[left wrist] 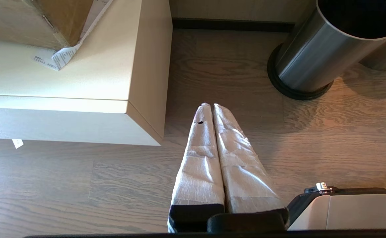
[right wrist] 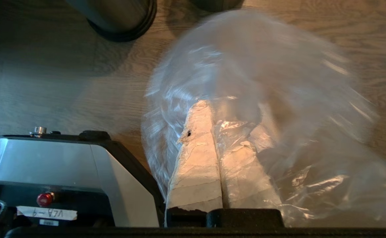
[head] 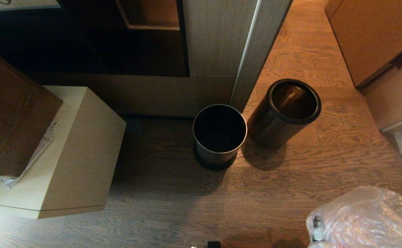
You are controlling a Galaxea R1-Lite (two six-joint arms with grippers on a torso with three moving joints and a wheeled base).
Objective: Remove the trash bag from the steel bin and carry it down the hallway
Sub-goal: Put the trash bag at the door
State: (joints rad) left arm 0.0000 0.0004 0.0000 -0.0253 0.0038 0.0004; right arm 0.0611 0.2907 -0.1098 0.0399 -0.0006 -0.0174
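I see a brown wood-grain plank floor filling most of the head view, and I take the dark brushed-steel bin with the thick black rim ring as my landmark. It stands upright on the planks, its mouth open and showing only bare dark metal inside. Far to its left sits a large cream-coloured square block of furniture, with a brown cardboard box resting on top and a printed paper label poking out from under the box. Behind the bin to its left rises a pale wood-veneer cabinet panel. Just beside the bin on its left, nearly touching, stands a second cylindrical bin of bright steel with a thin rim and a black base ring.

The thin, crinkled, translucent whitish plastic trash bag is out of the bin, well apart from it, nearer me and to its right. My right gripper is clenched on the bag, the film bunched over its tape-wrapped fingers. My left gripper hangs over the floor to the left of the bright bin, fingers pressed together with nothing between them.
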